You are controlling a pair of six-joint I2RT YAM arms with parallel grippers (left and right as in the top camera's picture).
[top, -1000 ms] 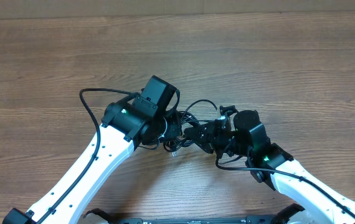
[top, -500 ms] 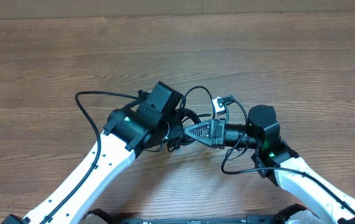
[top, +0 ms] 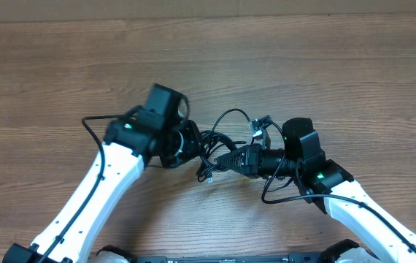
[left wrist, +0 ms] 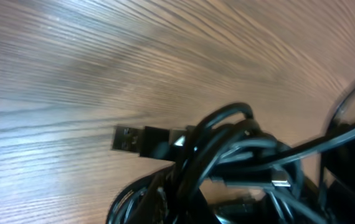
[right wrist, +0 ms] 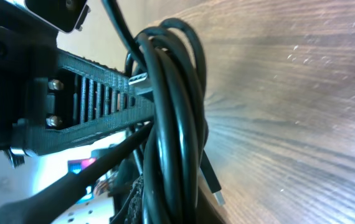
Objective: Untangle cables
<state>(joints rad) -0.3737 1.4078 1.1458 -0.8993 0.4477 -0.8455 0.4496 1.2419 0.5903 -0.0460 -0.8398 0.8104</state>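
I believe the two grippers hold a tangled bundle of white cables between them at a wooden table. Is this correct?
Not quite: the cables are black, not white, as the left wrist view shows clearly. The rest holds: the left gripper and the right gripper hold the tangled bundle between them at the wooden table.

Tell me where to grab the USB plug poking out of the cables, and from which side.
Grip the USB plug by its black housing, just behind the silver tip, probably with the jaws across its flat faces. Come in from the tip side, away from the cables: it juts out straight and clear of the knot, with only bare table around it.
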